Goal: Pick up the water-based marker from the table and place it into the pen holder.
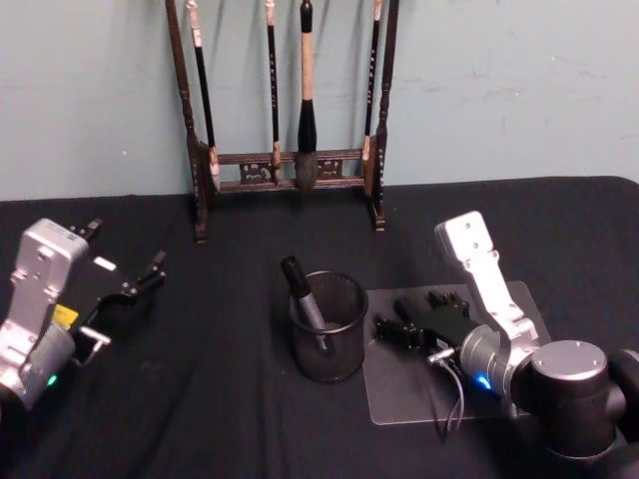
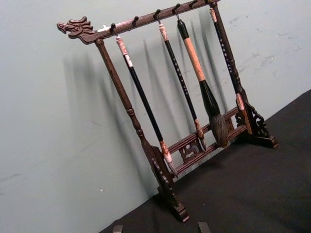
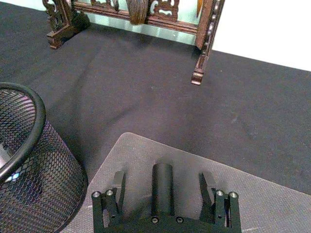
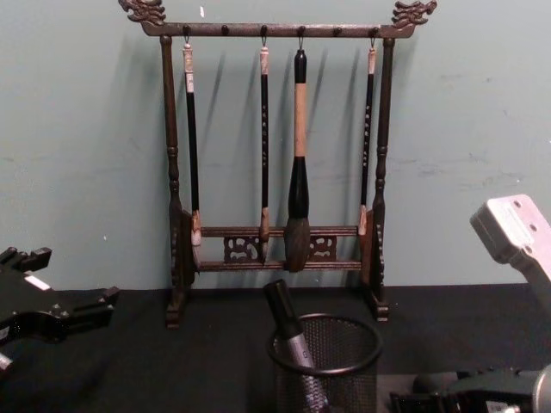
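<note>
black wire mesh forms the pen holder, a short round cup at the centre of the head view, on the black cloth table. one marker stands inside it, dark cap up and leaning toward the upper left of the frame against the rim. the cup is wider than the pen, so the pen rests tilted rather than upright. from the chest view the marker pokes above the holder at the bottom centre.

the right gripper sits low at the centre right, just beside the cup, over a grey patch of the table. in its wrist view the right gripper has its fingers spread wide with a black marker between them, and the mesh wall is close by. that pose suits an arm that is about to grasp, so the placing is not done yet.

the left gripper hangs at the left edge, well apart from the cup, fingers parted and empty. it seems parked out of the way.

a tall wooden brush rack stands at the upper centre against the pale wall, with brushes hanging from it; it plays no part in the task.
</note>
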